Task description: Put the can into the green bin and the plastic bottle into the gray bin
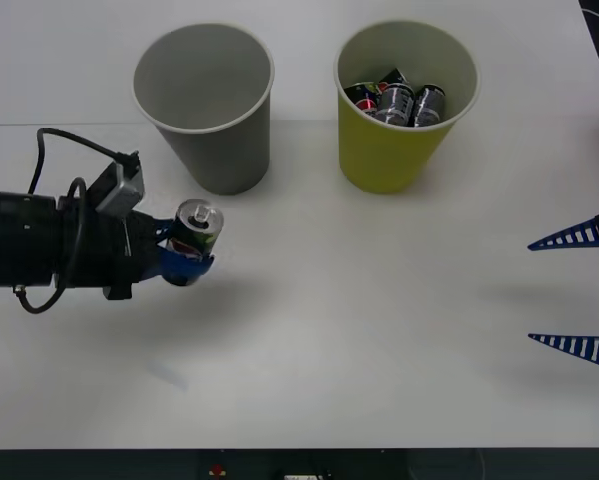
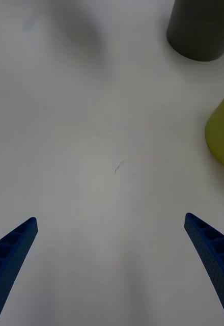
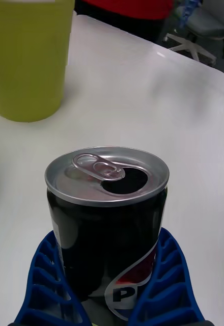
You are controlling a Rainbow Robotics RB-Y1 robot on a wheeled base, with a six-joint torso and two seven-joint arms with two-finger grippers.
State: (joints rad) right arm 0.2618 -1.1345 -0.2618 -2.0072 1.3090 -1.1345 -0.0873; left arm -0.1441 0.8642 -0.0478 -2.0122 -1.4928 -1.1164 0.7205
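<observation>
While the can sits clamped in the left arm's grip, these lines take stock.

Step in hand: carrying the can toward the green bin; the drop is not yet made.
Left gripper: jaws clenched on the can's lower body, the can upright, tab and open mouth facing up.
Where the can is: over the tabletop, just in front of the gray bin and well apart from the green one.
Green bin: already holds several dark cans.
Gray bin: looks empty inside.
Right gripper: idle at the right edge, jaws spread wide, holding nothing.
Next move calls for: lifting the can above rim height, travelling across past the gray bin, centring over the green bin's mouth, then releasing.
Plastic bottle: none that I can find.
</observation>
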